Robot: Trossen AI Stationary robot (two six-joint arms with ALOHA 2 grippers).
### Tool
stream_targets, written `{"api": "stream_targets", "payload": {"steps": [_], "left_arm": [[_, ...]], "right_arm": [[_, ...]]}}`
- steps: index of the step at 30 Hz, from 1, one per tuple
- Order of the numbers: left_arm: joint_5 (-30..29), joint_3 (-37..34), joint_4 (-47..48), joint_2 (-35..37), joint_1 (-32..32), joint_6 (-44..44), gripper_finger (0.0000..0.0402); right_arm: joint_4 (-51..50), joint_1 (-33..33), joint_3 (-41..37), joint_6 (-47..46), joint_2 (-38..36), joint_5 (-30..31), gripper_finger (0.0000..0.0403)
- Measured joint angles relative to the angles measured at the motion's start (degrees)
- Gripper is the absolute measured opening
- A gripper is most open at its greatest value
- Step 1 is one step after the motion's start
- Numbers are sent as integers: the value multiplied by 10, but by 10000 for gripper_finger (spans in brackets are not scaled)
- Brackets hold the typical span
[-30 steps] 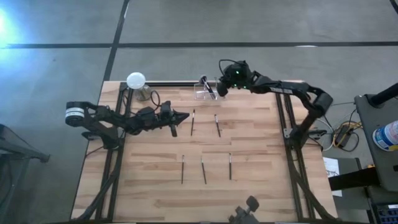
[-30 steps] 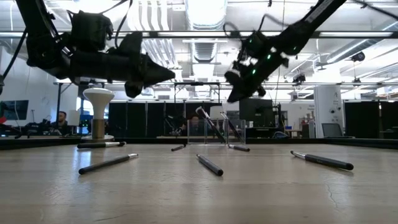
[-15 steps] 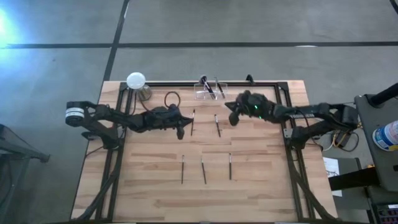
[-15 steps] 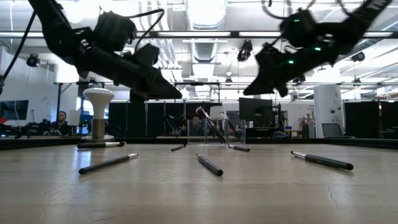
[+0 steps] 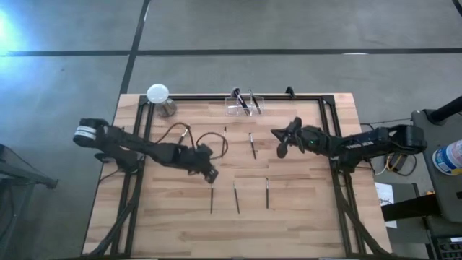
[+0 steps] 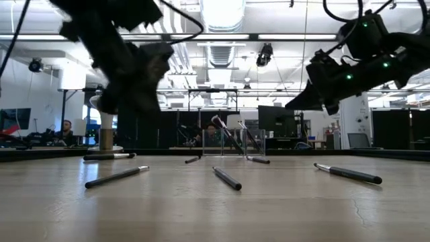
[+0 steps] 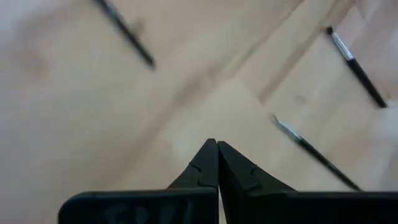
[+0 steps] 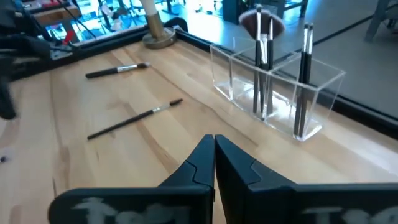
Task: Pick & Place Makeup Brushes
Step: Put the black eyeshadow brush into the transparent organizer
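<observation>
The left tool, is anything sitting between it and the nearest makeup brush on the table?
Nothing visible. In the high view the left tool, fingers shut and empty, hovers just above the top end of the leftmost brush in the front row, with only bare wooden table between them.

wooden table (image 5: 303, 217) | clear holder (image 5: 244, 107) at far edge | stand (image 5: 160, 96) left of holder | six makeup brushes (image 5: 236, 196) loose nearer than holder
</observation>
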State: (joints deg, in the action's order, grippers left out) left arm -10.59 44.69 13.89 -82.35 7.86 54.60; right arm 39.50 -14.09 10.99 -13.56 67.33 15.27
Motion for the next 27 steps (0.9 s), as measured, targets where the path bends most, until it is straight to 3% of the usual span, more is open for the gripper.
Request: {"api": "stream_targets", "payload": {"steps": [5, 10, 16, 20, 27], "left_arm": [[0, 15, 43, 0, 51, 168, 0], [-7, 9, 50, -9, 70, 264, 16], [-8, 50, 69, -61, 70, 284, 82], [-5, 102, 146, -102, 70, 301, 116], [8, 159, 175, -159, 70, 312, 132]], "right_arm": [[3, 1, -12, 2, -2, 0, 8], [3, 5, -13, 17, -2, -1, 8], [5, 6, -13, 35, 1, -1, 8], [23, 6, -17, 46, 2, -1, 8], [31, 6, -27, 53, 2, -1, 8]]}}
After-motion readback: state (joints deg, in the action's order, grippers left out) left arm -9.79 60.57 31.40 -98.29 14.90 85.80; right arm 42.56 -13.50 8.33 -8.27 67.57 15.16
